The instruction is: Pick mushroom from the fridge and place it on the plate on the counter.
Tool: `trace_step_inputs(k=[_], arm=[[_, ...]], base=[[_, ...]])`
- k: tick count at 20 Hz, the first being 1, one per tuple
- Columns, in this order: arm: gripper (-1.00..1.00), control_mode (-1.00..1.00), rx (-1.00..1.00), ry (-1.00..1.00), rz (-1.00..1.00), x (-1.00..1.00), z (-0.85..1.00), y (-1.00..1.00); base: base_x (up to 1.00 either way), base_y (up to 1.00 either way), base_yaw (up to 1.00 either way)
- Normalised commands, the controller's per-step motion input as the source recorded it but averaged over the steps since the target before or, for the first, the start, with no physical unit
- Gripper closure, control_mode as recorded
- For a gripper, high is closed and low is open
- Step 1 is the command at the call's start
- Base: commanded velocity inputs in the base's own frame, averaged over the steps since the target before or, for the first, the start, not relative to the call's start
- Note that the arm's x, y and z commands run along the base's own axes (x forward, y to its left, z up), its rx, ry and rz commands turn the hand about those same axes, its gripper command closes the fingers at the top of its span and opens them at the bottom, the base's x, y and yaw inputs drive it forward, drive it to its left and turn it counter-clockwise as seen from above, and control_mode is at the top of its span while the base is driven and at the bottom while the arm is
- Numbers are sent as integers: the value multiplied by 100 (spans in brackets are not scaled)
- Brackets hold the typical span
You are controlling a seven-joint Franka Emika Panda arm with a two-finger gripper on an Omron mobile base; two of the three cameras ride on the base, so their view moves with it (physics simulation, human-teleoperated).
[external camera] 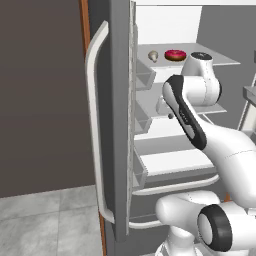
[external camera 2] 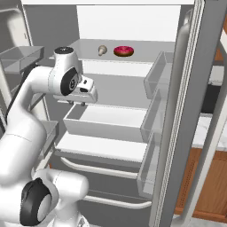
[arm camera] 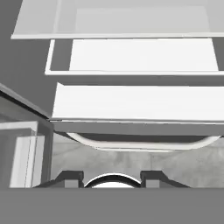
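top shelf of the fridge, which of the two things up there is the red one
The donut, a red-glazed ring, lying to the right of the mushroom in the right base view. The mushroom is smaller and beige-tan, with a rounded cap and a short pale stem.

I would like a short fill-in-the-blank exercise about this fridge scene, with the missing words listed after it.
1. The fridge door is ____.
2. The mushroom lies on the top shelf beside a red ____.
3. The gripper hangs ____ the shelf that bears the mushroom.
4. The gripper holds ____.

Missing words: open; donut; below; nothing
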Motion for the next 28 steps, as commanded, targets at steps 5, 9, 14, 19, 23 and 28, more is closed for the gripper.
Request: trace_step_inputs(k=[5,9,14,19,23,28], arm=[[-100,-100,-2,-9,0,-2,1,0],[-100,-100,-6,-28,-6,-9,19,-1],[-100,-100,0,-38,-9,-3,57,0],[-100,-100,0,-24,-3,1,79,0],[-100,-100,0,-21,0,6,53,0],[-100,-100,0,-10,0,9,32,-1]], base=[[0,0,0],[0,0,0],[0,0,0],[0,0,0],[0,0,0],[0,0,0]])
